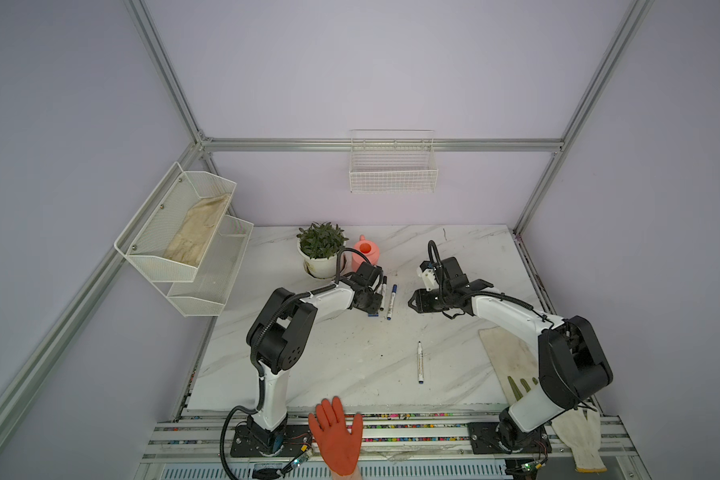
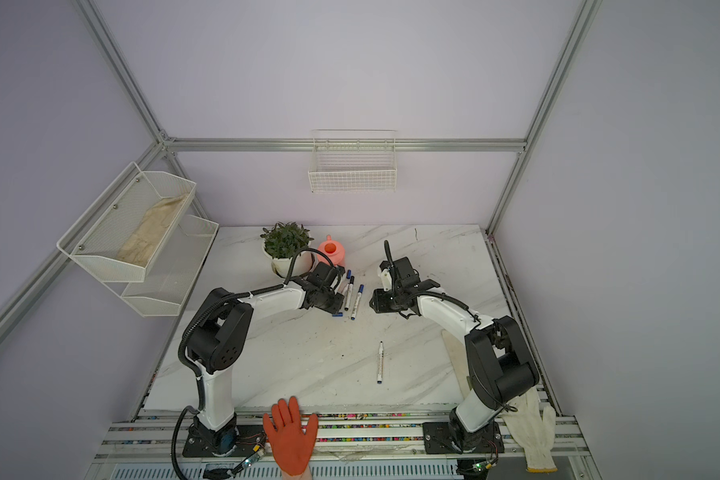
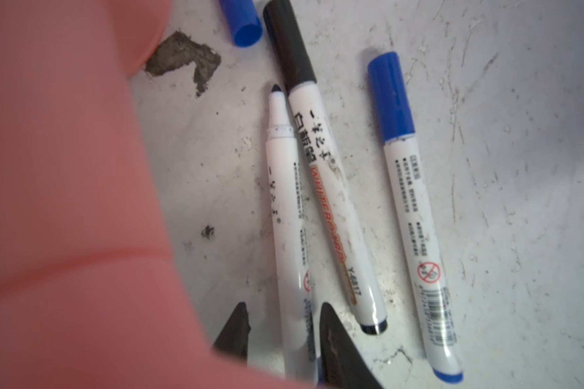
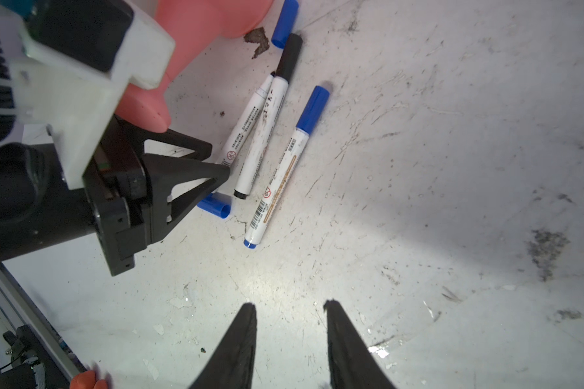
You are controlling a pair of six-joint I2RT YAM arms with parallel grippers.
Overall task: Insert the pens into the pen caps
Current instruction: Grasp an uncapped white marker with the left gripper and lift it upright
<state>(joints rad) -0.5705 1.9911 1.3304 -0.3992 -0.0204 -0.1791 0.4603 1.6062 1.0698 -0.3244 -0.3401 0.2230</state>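
Left gripper [image 3: 284, 306] fingers close under the lens, jaws partly apart astride the tail of the uncapped pen [image 3: 285, 202], which lies just beside the pink watering can [image 3: 64, 168]; black-capped pen [image 3: 331, 202] against it on the side away from the can, blue-capped pen [image 3: 412, 202] just beyond. Loose blue cap [image 3: 243, 23] near the can's base, second blue cap [image 4: 214, 205] farther off by the uncapped pen's tail. Right gripper [image 4: 289, 306] jaws apart, empty, beyond the pens from the can; fourth pen [image 1: 420, 362] well apart from it.

Three white pens lay side by side at mid-frame in both top views: an uncapped pen [image 3: 285, 219] touching a black-capped pen [image 3: 331, 202], with a blue-capped pen [image 3: 415, 219] just beside them. One loose blue cap [image 2: 348, 274] lay above the cluster and a second blue cap [image 4: 214, 205] below it. A fourth pen [image 1: 420, 362], uncapped, lay alone lower in the frame.
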